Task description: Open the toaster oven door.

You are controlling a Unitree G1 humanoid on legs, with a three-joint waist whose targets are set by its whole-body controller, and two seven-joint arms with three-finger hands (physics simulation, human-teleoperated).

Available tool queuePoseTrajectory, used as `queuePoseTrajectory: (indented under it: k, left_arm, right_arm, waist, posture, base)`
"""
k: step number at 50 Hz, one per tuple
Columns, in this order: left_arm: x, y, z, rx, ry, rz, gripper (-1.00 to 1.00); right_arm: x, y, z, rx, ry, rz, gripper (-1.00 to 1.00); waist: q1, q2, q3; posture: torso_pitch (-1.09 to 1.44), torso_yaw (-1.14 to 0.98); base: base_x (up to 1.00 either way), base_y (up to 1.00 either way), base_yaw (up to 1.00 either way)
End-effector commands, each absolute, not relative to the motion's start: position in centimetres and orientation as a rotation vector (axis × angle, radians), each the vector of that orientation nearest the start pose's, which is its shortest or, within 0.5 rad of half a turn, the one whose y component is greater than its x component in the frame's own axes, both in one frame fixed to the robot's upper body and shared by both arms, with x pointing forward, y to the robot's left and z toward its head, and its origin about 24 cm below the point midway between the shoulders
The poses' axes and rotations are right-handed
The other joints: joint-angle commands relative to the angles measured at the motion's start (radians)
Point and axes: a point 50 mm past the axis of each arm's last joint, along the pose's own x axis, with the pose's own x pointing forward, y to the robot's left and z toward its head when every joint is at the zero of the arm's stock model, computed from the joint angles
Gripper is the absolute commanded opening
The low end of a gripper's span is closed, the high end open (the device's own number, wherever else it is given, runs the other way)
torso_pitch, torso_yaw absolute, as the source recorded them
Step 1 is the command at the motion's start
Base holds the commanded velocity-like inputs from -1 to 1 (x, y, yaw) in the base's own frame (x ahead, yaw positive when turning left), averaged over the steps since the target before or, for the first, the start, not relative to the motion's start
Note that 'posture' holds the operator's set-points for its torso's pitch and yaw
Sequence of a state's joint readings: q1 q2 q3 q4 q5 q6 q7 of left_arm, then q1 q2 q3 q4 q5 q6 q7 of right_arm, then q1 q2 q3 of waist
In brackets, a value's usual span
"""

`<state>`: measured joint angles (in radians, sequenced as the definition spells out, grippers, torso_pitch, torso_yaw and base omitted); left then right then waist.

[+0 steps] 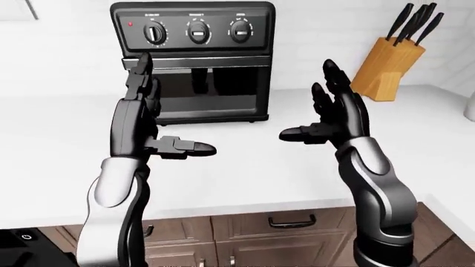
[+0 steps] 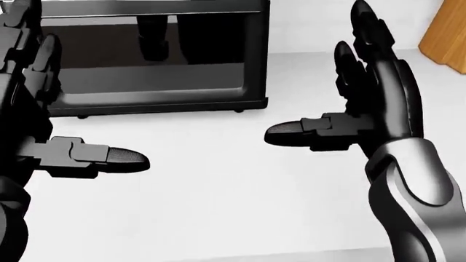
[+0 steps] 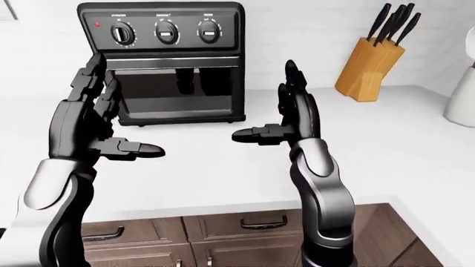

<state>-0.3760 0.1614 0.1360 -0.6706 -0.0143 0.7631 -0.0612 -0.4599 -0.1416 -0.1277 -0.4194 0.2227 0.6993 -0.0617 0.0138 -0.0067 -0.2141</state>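
The black toaster oven (image 1: 194, 33) stands on the white counter (image 1: 245, 167), upper middle of the left-eye view, with three knobs on top. Its glass door (image 1: 211, 89) is closed, and the handle bar (image 1: 215, 61) runs across the door's top. My left hand (image 1: 171, 114) is raised before the door's left side, open, fingers up and thumb pointing right. My right hand (image 1: 308, 105) is raised to the right of the oven, open, thumb pointing left. Neither hand touches the oven. The head view shows the door's lower part (image 2: 153, 82) between both hands.
A wooden knife block (image 1: 382, 69) with black handles stands on the counter at the right. A white object (image 3: 461, 94) shows at the right-eye view's right edge. Brown drawers with handles (image 1: 289, 221) lie below the counter edge.
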Motion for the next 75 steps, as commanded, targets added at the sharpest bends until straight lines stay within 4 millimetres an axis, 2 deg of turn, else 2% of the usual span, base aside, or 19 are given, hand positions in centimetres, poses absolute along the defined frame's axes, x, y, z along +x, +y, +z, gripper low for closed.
queuePoseTrajectory:
  k: [1,10,24,29,30,34,39,47,52,57,65,75]
  left_arm:
    - [25.7,16.7,22.9,0.139,-0.362,-0.007,1.0]
    - [25.7,16.5,23.0,0.143,-0.364,-0.013,1.0]
    - [25.8,16.3,23.4,0.155,-0.365,-0.021,1.0]
    - [26.2,16.3,23.6,0.202,-0.364,-0.015,1.0]
    - [26.6,16.2,24.6,0.288,-0.374,0.003,1.0]
    - [27.3,16.0,26.1,0.374,-0.395,0.02,1.0]
    - [27.5,15.3,26.6,0.522,-0.426,0.03,1.0]
    - [29.1,14.5,26.3,0.775,-0.444,0.057,1.0]
    - [30.5,14.5,25.4,0.978,-0.443,0.097,1.0]
    - [31.0,13.2,25.5,1.07,-0.434,0.064,1.0]
    - [32.3,12.8,23.7,1.164,-0.385,0.047,1.0]
    - [33.5,13.2,22.0,1.271,-0.338,0.073,1.0]
  right_arm:
    - [29.3,-15.6,21.3,0.057,-0.256,0.058,1.0]
    - [29.2,-15.6,21.3,0.059,-0.258,0.057,1.0]
    - [29.2,-15.6,21.5,0.06,-0.261,0.058,1.0]
    - [29.0,-15.6,21.8,0.06,-0.263,0.057,1.0]
    - [29.1,-15.7,21.9,0.061,-0.264,0.056,1.0]
    - [29.1,-15.7,22.1,0.06,-0.268,0.054,1.0]
    - [29.1,-15.8,21.9,0.059,-0.267,0.052,1.0]
    - [29.1,-16.0,22.0,0.066,-0.27,0.045,1.0]
    - [29.1,-15.9,22.0,0.065,-0.27,0.048,1.0]
    - [29.1,-15.9,21.9,0.06,-0.268,0.049,1.0]
    - [29.1,-15.9,22.1,0.061,-0.271,0.048,1.0]
    - [29.1,-15.9,22.2,0.061,-0.272,0.048,1.0]
  waist:
    - [0.001,0.001,-0.009]
    - [0.005,0.001,-0.03]
    - [0.013,0.0,-0.089]
    - [0.016,-0.001,-0.102]
    - [0.017,-0.001,-0.104]
    - [0.018,-0.005,-0.107]
    - [0.016,-0.008,-0.108]
    - [0.013,-0.017,-0.108]
    - [0.007,-0.022,-0.108]
    - [0.004,-0.025,-0.108]
    - [0.0,-0.025,-0.109]
    - [-0.006,-0.022,-0.108]
  posture:
    - [-0.3,0.0]
    - [-0.35,0.0]
    - [-0.44,0.0]
    - [-0.44,0.0]
    - [-0.44,0.0]
    - [-0.44,0.0]
    - [-0.44,0.0]
    - [-0.44,0.0]
    - [-0.44,0.0]
    - [-0.44,0.0]
    - [-0.44,0.0]
    - [-0.44,0.0]
  base:
    - [0.0,0.0,0.0]
    - [0.0,0.0,0.0]
    - [0.0,0.0,0.0]
    - [0.0,0.0,0.0]
    - [0.0,0.0,0.0]
    - [0.0,0.0,0.0]
    - [0.0,0.0,0.0]
    - [0.0,0.0,0.0]
    - [0.0,0.0,0.0]
    - [0.0,0.0,0.0]
    - [0.0,0.0,0.0]
    - [0.0,0.0,0.0]
